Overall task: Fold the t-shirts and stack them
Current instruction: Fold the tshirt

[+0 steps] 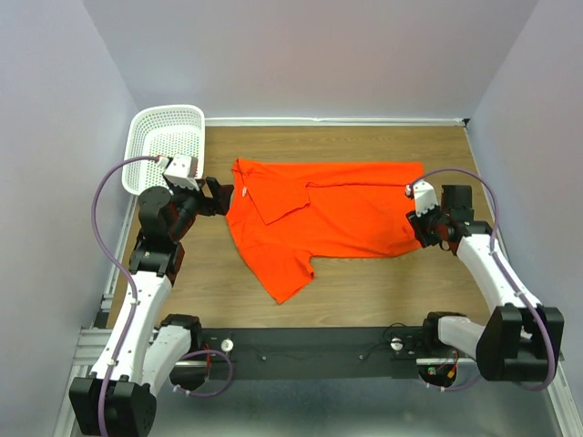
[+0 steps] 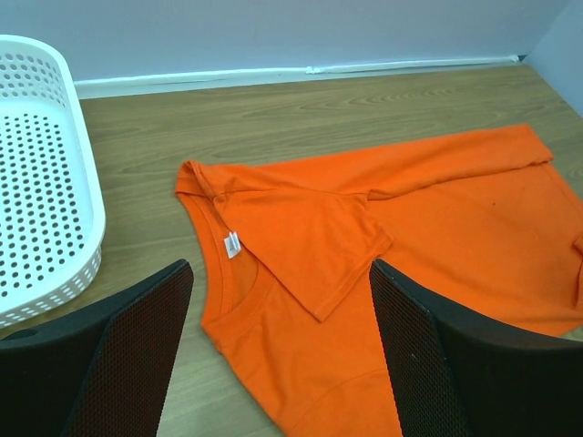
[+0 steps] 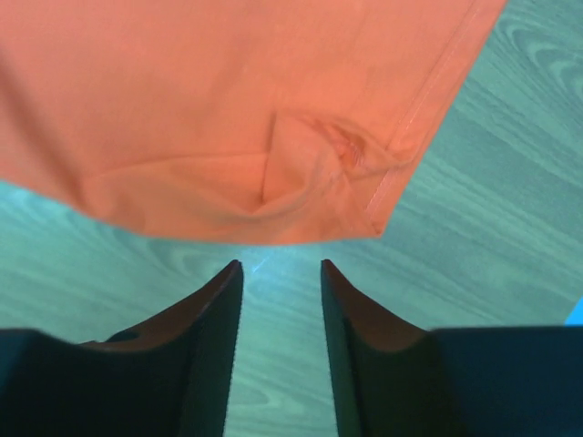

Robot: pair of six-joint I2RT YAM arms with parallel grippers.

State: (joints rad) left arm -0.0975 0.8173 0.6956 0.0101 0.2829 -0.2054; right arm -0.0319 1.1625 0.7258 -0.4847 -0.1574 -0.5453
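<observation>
One bright orange-red t-shirt [image 1: 332,214] lies partly folded across the middle of the table, collar to the left, a sleeve folded over its chest. My left gripper [image 1: 217,196] hovers at the collar end, jaws wide open; the collar and label [image 2: 231,244] show between its black fingers [image 2: 137,355]. My right gripper [image 1: 426,238] sits at the shirt's right hem, low over the table. In the right wrist view its jaws stand apart with bare table between them, just short of the shirt's bunched corner [image 3: 310,182].
A white mesh basket [image 1: 166,146] stands at the back left corner, close behind the left gripper and shown as basket [image 2: 41,182] in the left wrist view. Walls close in the table at the back and both sides.
</observation>
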